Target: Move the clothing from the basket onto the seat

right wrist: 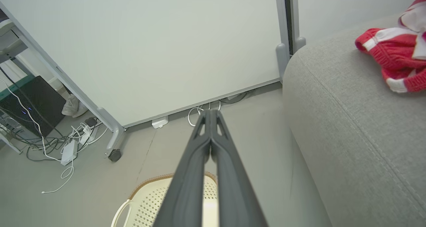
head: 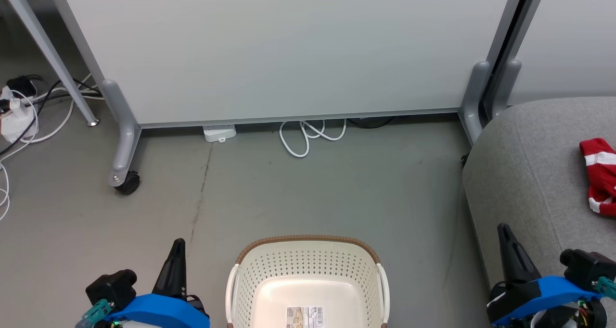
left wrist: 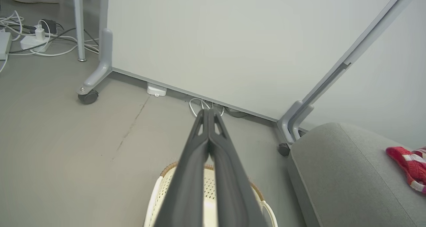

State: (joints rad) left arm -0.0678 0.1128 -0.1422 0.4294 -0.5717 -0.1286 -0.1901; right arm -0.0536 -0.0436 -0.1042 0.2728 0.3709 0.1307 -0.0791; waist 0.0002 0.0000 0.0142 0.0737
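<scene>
One basket (head: 308, 263), one seat (head: 529, 174), one heap of red clothing (head: 599, 174).

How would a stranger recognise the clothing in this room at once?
At the right stands a big grey sofa, beside the pale partition. On its seat lies the clothing, a crumpled heap. It is bright red with white stripes, unlike the cream basket on the floor.

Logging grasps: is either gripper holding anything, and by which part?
Nothing is held. The left gripper and right gripper are shut empty; the clothing lies on the seat.
</scene>
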